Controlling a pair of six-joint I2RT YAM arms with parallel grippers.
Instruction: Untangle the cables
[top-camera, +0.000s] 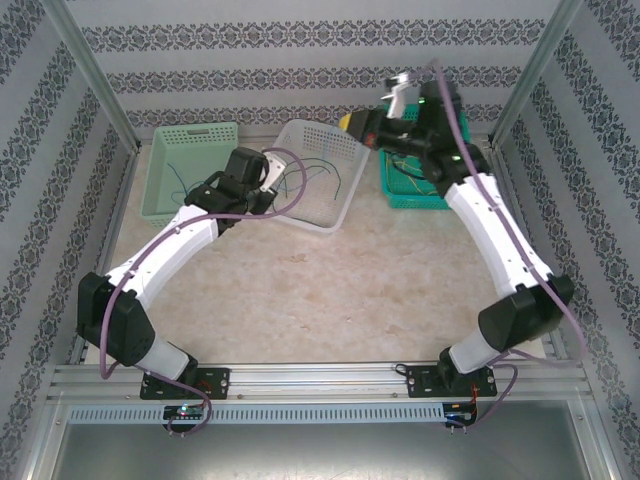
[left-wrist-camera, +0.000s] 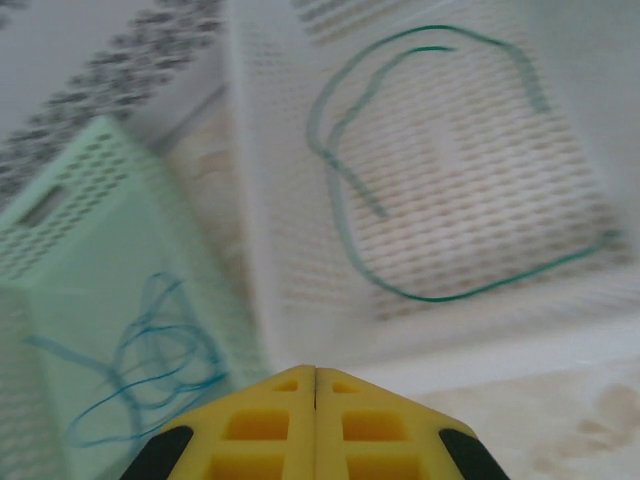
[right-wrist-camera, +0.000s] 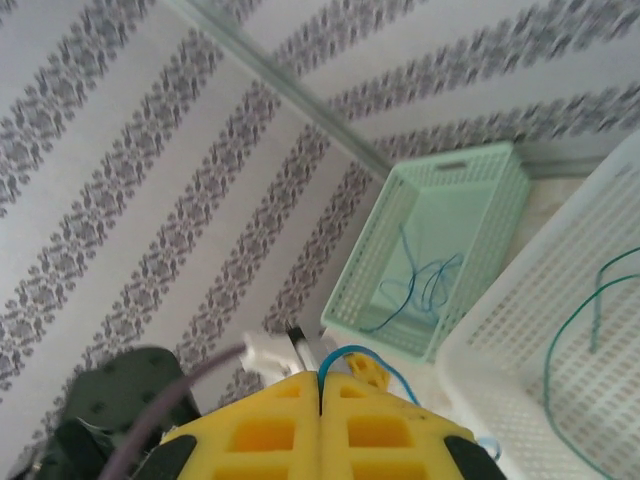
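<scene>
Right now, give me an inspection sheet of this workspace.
Surface: beige marbled tabletop.
Job's things: green cables in tilted white perforated plastic basket; blue cables in pale green perforated basket; darker green basket partly under right arm.
Clutter: nothing seen.
Grippers: left gripper fingers shut, empty; right gripper shut on a thin blue strand.
Cables: thick purple cables along both arms.
Surroundings: striped patterned walls, aluminium frame posts.

Walls (top-camera: 300, 40) papered in grey damask stripes; pale marbled tabletop (top-camera: 400, 290); aluminium corner posts (top-camera: 90, 75); even, bright light.
</scene>
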